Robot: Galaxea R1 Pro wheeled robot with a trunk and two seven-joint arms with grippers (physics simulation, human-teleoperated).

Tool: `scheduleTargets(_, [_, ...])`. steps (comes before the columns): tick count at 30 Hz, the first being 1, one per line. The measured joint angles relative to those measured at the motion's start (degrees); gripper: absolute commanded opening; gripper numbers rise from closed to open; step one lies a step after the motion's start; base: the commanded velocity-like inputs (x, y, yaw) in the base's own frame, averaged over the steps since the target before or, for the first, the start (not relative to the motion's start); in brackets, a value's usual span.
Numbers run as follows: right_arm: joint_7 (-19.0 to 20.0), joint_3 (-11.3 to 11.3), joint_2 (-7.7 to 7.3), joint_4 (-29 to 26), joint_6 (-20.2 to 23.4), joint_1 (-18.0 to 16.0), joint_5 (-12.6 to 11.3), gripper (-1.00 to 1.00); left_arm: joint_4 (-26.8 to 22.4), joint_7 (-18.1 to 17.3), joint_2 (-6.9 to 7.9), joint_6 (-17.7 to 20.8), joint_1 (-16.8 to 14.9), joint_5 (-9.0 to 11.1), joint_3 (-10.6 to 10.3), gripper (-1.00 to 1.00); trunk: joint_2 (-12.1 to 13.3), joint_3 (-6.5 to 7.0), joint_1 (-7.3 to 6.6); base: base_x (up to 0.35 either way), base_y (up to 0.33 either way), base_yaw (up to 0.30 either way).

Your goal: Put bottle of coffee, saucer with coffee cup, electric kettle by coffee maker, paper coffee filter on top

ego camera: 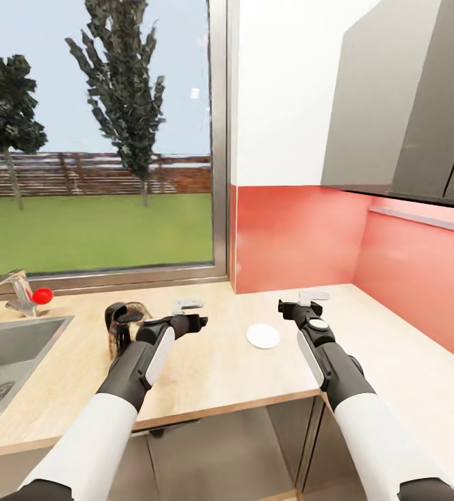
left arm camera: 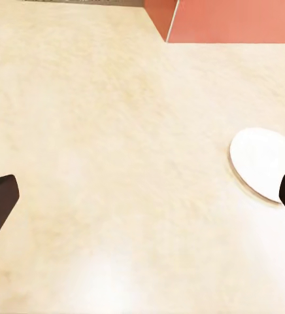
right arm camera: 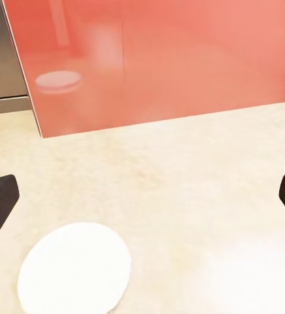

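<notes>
Light-wood worktop (ego camera: 220,369) runs under a big window and turns along a red backsplash (ego camera: 289,236), with a steel sink (ego camera: 4,362) at the left. Between the 2 arms, the saucer (ego camera: 263,336) lies flat on the wood, bare on top. Both claws hang above the surface with fingers spread and nothing held: the left claw (ego camera: 188,305) and the right claw (ego camera: 313,296). Behind the left forearm sits the electric kettle (ego camera: 121,325), partly hidden, beside the sink.

White saucer (ego camera: 263,336) (red backsplash (ego camera: 296,236)).
</notes>
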Motion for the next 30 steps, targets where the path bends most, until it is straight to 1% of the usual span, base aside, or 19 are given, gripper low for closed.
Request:
scheduleTargets(5, [0.00,0.00,0.00,0.02,-0.01,0.06,0.00,1.00,0.00,0.00,-0.06,-0.01,0.02,0.01,-0.03,1.00,0.00,0.00,0.00,0.038,0.000,0.000])
scheduleTargets(10, [0.00,0.00,-0.07,-0.03,0.05,0.30,-0.01,1.00,0.00,0.00,-0.14,0.02,0.02,0.00,-0.24,1.00,0.02,0.00,0.00,0.177,0.000,0.000])
scheduleTargets(15, [-0.02,-0.06,-0.18,0.01,0.05,0.43,0.00,1.00,0.02,0.01,-0.14,0.03,0.09,0.00,-0.33,1.00,0.00,0.00,0.01,0.034,0.000,0.000])
scheduleTargets(17, [0.00,-0.01,0.05,-0.04,0.06,1.23,-0.02,1.00,0.18,-0.04,-0.14,0.04,0.11,0.12,-0.32,1.00,0.00,0.00,0.01,0.001,0.000,-0.057])
scheduleTargets(26, [0.00,-0.01,0.12,0.02,0.07,1.51,-0.01,1.00,1.23,-0.06,-0.15,0.21,0.10,0.31,-0.30,1.00,0.00,0.00,0.01,0.000,0.000,-0.220])
scheduleTargets(29, [0.00,0.01,0.15,0.28,0.12,1.57,-0.01,1.00,2.56,-0.06,-0.16,0.29,0.01,0.92,-0.21,1.00,0.00,0.00,0.01,0.000,0.000,-0.258])
scheduleTargets(30, [0.00,0.03,0.19,0.80,0.14,1.58,-0.04,1.00,3.24,-0.06,-0.16,0.32,-0.11,1.40,-0.18,1.00,0.01,0.00,0.01,0.000,0.000,-0.260])
